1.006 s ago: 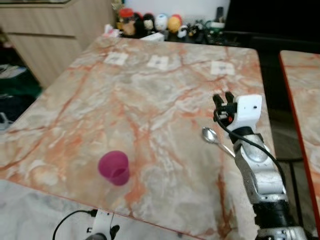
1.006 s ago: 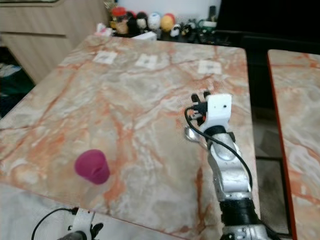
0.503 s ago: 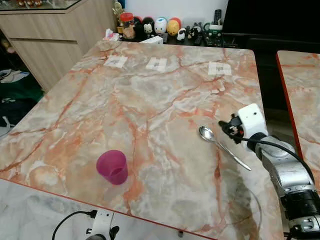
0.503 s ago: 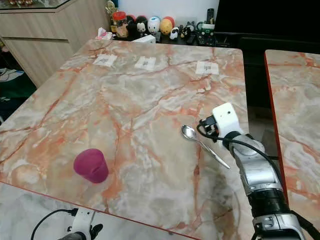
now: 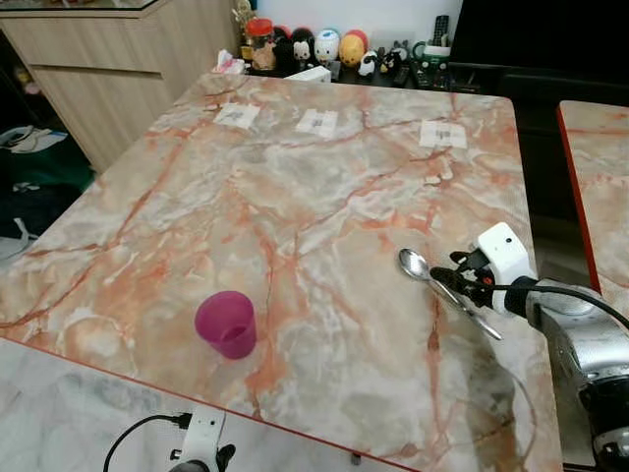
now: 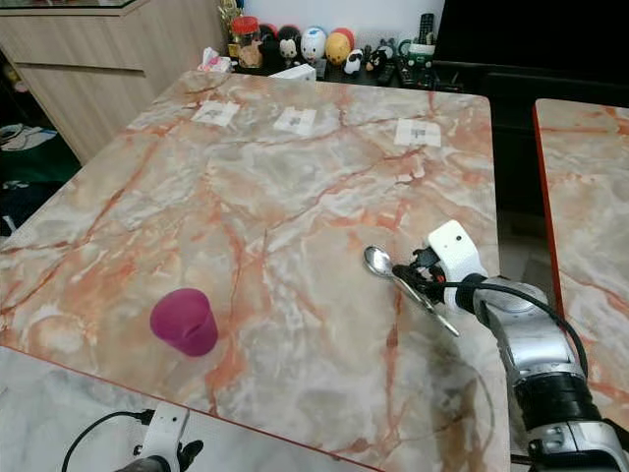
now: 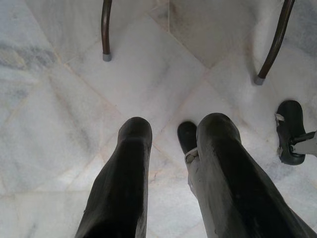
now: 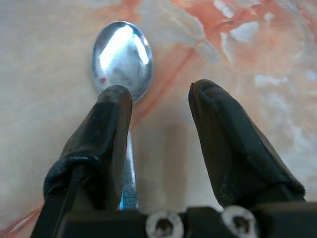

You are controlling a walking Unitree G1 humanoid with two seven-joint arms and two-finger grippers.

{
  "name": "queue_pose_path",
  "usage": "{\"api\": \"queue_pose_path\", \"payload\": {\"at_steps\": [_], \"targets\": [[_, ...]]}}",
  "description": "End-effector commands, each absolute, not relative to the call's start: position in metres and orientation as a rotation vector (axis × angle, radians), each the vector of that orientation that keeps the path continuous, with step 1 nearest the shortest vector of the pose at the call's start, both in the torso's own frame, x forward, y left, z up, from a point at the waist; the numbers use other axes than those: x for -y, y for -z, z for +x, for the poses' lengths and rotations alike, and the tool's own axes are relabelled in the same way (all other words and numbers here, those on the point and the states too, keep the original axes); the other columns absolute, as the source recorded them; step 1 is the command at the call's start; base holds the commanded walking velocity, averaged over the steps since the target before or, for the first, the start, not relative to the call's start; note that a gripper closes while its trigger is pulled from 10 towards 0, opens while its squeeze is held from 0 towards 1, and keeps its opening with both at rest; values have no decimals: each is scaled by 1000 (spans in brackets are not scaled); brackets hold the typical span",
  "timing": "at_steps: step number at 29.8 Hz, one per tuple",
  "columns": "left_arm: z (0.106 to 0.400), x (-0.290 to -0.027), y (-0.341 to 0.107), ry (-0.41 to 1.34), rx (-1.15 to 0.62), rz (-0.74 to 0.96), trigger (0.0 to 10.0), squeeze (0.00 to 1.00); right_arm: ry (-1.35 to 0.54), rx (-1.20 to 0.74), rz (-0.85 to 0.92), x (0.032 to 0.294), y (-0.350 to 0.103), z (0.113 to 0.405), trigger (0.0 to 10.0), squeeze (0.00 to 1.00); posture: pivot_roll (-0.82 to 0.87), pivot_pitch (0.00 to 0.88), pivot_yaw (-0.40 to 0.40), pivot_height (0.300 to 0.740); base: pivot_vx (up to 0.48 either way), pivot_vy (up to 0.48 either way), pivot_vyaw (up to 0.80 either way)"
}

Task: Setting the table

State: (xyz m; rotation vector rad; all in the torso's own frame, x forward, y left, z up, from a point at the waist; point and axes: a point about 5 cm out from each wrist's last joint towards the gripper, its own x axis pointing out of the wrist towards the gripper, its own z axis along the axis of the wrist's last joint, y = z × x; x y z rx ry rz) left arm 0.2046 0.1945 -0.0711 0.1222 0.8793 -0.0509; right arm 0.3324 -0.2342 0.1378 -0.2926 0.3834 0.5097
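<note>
While no writing reads clearly, three white labels (image 5: 317,122) sit along the far side of the orange-veined marble table (image 5: 246,216); figurines (image 5: 324,46) behind; pale marble floor (image 7: 59,99). Magenta cup (image 5: 226,324) near front edge. Right gripper (image 8: 158,94) spread over spoon (image 5: 444,289), one finger (image 8: 106,129) overlapping handle. Left gripper (image 7: 171,134) spread, hanging idle
</note>
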Motion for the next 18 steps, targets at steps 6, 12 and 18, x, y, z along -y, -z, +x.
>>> {"api": "queue_pose_path", "payload": {"at_steps": [6,12,18], "targets": [[195,-197,76,60,-917,132,10000,0,-568,-393,-279,236,-135,323,10000,0,-158,114,72,740,0,0,0],[194,-196,77,64,-921,134,10000,0,-571,-421,-300,239,-129,318,10000,0,-161,109,70,740,0,0,0],[194,-195,77,66,-924,135,10000,0,-562,-473,-305,243,-118,311,10000,0,-160,104,68,740,0,0,0]]}}
